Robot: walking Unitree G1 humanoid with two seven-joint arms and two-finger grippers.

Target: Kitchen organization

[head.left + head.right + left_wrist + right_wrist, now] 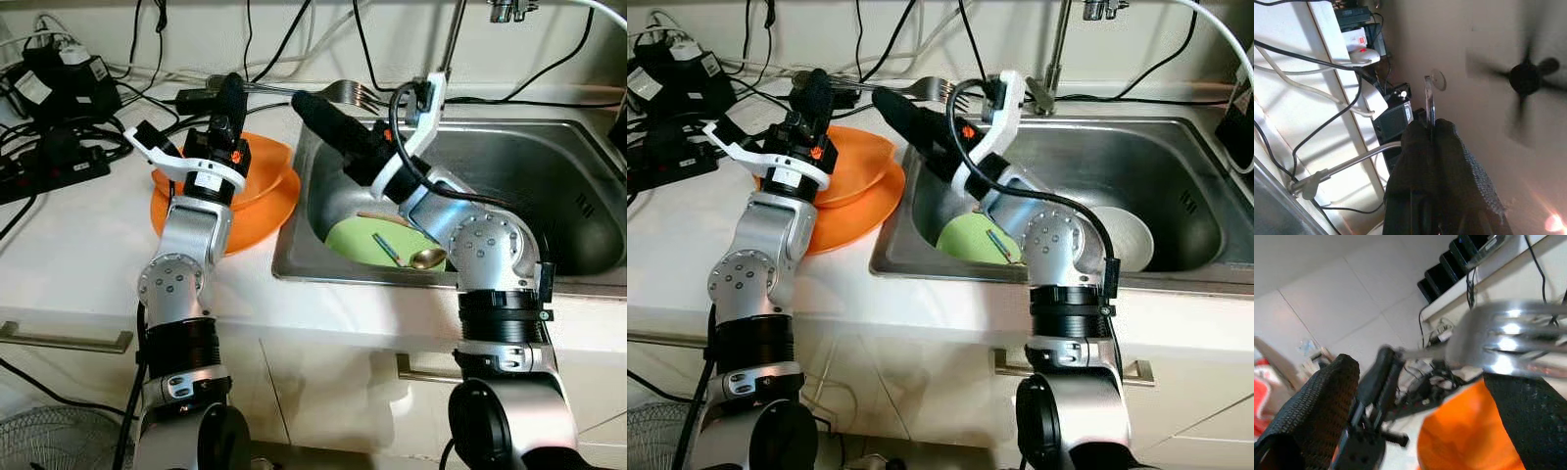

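- Bench (88,255): white top, steel sink (549,166) set into it on the robot's right, tap pipe (453,37) rising behind the sink.
- Sink holds a white bowl (1136,240) and a green plate (367,245); a gold spoon (428,258) and a thin utensil with a blue handle (385,249) lie on the plate.
- Orange plate (257,211) on the bench just left of the sink, an orange bowl (263,162) sitting on it.
- Black power strips and tangled cables (54,108) along the back left of the bench.
- Fork (338,93): held level above the back of the bench, over the orange dishes, tines toward the sink.
- Left gripper (231,98): raised over the orange bowl, fingers closed on the fork's handle end; left wrist view shows the thin metal handle pinched between the two fingers (1418,147).
- Right gripper (306,106): above the sink's left rim, fingers spread apart, fork tines lying between them; cannot tell whether they touch it.
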